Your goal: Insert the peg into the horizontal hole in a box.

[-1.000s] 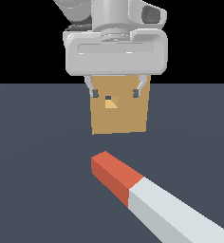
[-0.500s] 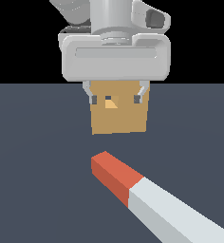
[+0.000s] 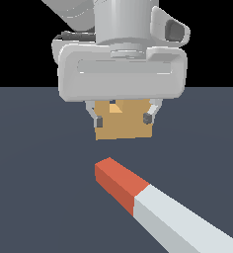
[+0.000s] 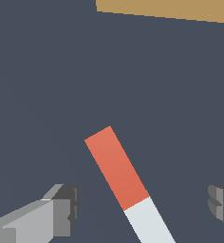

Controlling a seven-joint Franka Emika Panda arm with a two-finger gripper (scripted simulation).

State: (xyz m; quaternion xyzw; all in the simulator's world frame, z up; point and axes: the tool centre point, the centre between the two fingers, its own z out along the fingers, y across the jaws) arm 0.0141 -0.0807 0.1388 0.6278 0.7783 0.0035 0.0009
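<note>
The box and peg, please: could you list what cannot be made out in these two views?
- Exterior view: the gripper body hides the top of the box, and the hole shows only partly.
- Exterior view: the far grey end of the peg runs to the frame's corner.
- Wrist view: the box is cut off by the edge; its hole is unseen.
- Wrist view: the peg's grey end is cut off.

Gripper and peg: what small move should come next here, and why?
Probably lower the gripper toward the peg, turning it to line up with the peg's slant. Its jaws are open and empty, with the bar lying flat between the fingertips in the wrist view, untouched. The box and its hole wait beyond the red end.
</note>
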